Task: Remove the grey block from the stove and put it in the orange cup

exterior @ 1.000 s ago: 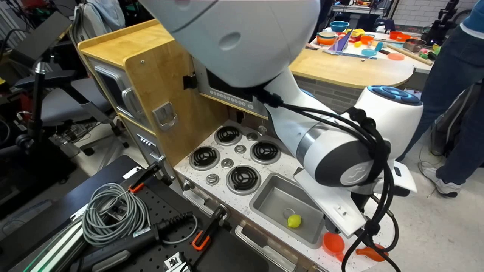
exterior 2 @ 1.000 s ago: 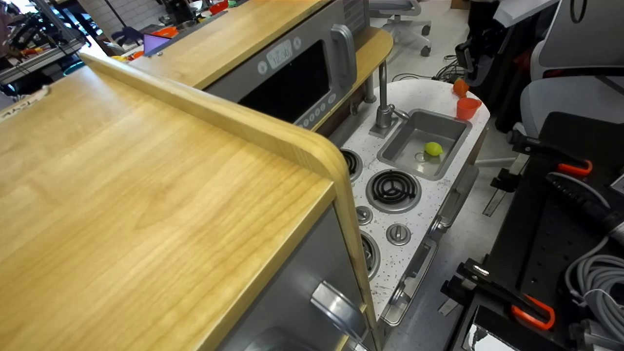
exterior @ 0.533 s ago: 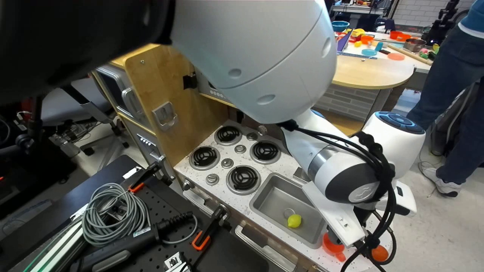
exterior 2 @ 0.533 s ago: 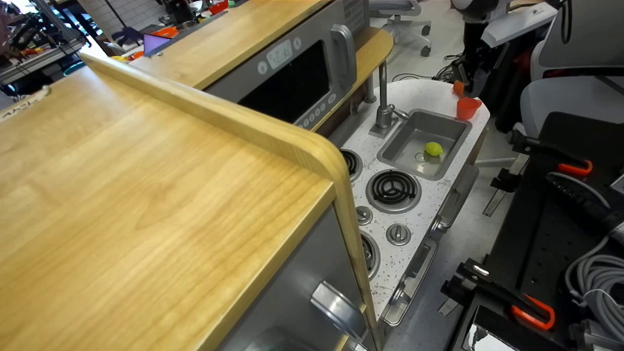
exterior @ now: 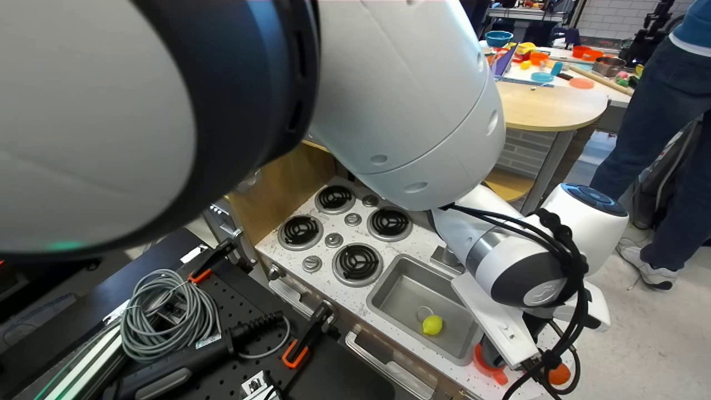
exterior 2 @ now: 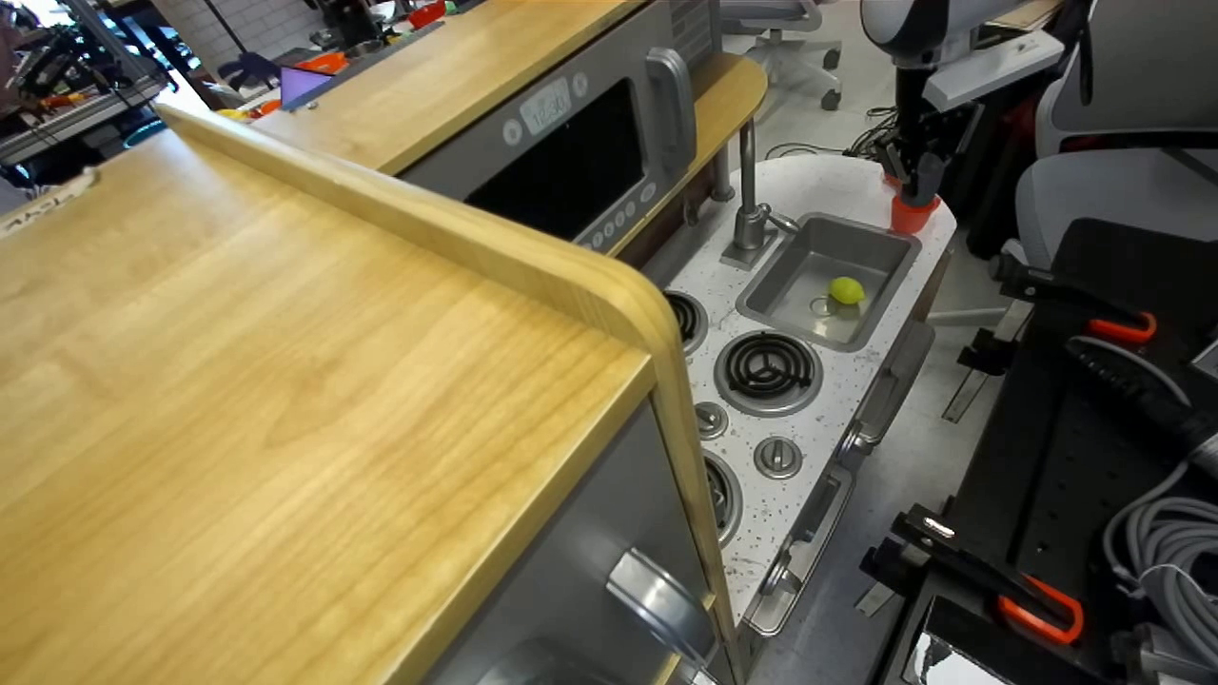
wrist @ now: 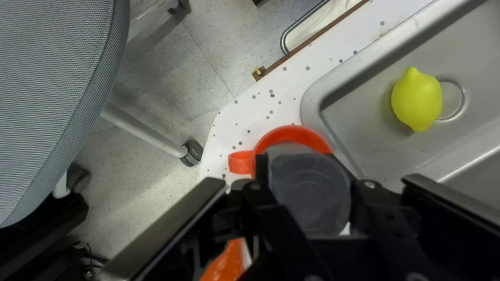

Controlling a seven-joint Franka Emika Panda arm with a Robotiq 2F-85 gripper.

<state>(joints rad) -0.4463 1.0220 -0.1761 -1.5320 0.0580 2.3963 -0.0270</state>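
Looking light, stiff and smooth, the block (wrist: 310, 193) is pinched by the fingers (wrist: 262, 168) at its round sides, probably the surest hold; its lower end sits at the mouth of the cup (wrist: 293, 134), just beside the sink (wrist: 384, 158).

The microwave (exterior 2: 571, 157) at the upper centre of an exterior view carries a pale display (exterior 2: 547, 105) whose figures appear to read 12:30. A strip of dark lettering (exterior 2: 48, 201) on the wooden cabinet top (exterior 2: 285, 381), upper left, runs too slanted to make out. In an exterior view, an oval emblem (exterior: 546, 292) marks the robot arm (exterior: 411, 111), lower right; a white label (exterior: 208, 340), lower left, is too small to read.
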